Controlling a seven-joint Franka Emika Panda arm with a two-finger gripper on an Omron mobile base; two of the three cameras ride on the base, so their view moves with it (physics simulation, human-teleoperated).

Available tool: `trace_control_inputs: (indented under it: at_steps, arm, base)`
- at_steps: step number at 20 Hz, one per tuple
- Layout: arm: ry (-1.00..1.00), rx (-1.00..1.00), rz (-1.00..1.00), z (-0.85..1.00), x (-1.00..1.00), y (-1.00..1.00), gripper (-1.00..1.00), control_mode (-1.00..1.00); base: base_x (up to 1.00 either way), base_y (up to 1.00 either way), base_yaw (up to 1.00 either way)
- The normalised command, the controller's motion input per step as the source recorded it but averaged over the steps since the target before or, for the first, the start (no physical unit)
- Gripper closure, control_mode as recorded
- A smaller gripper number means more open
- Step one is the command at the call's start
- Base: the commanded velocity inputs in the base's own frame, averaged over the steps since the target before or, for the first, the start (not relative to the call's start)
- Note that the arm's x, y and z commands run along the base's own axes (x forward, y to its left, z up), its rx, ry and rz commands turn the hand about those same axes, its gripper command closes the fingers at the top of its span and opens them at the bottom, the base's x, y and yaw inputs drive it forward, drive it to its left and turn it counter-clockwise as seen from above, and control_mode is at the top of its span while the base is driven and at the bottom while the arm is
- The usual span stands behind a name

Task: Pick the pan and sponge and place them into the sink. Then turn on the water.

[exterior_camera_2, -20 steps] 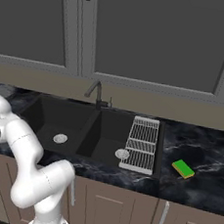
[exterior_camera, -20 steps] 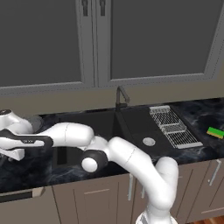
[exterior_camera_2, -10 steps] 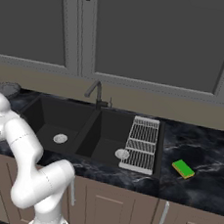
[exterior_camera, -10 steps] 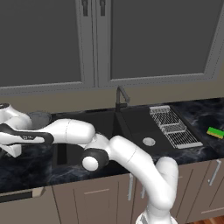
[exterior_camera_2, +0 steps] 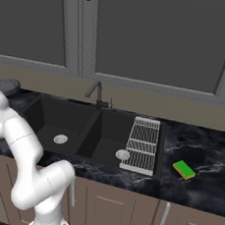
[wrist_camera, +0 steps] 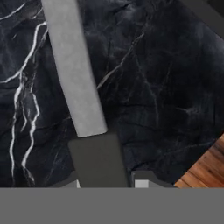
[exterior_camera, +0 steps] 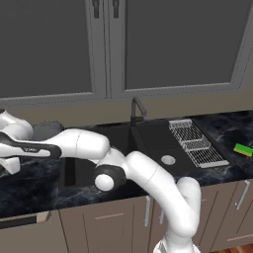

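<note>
Since earlier frame: arm reaches slightly further along left counter end; pan has risen with it; scene otherwise unchanged.

Left base view: black marble counter (exterior_camera: 29,178), grey cabinets above. Sink (exterior_camera: 153,143) mid-counter, dark faucet (exterior_camera: 136,109) at back edge. Pan (exterior_camera: 45,129) at counter's left end, behind forearm. Sponge (exterior_camera: 243,149) near right edge.

Right base view: wire dish rack (exterior_camera_2: 142,144) over sink's right rim; sponge beside it, apart.

Hand view: gripper (wrist_camera: 107,183) straddles pan handle (wrist_camera: 83,109); grip closure cannot tell.
</note>
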Motion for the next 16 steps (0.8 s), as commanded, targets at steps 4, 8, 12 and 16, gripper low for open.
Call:
trace_control_inputs:
  at_steps: [4, 8, 12, 16]
  arm:
    - [0.00, 0.00, -0.11, 0.33, -0.21, -0.17, 1.00, -1.00]
    - [-0.01, 0.00, -0.14, 0.31, -0.14, -0.12, 1.00, -1.00]
    - [0.00, -0.05, -0.16, 0.28, -0.02, -0.14, 1.00, -1.00]
    - [0.01, -0.07, -0.18, 0.14, 0.03, -0.14, 1.00, -1.00]
  base:
    - [0.00, 0.00, 0.00]
    - [0.00, 0.00, 0.00]
    - [0.00, 0.00, 0.00]
    - [0.00, 0.00, 0.00]
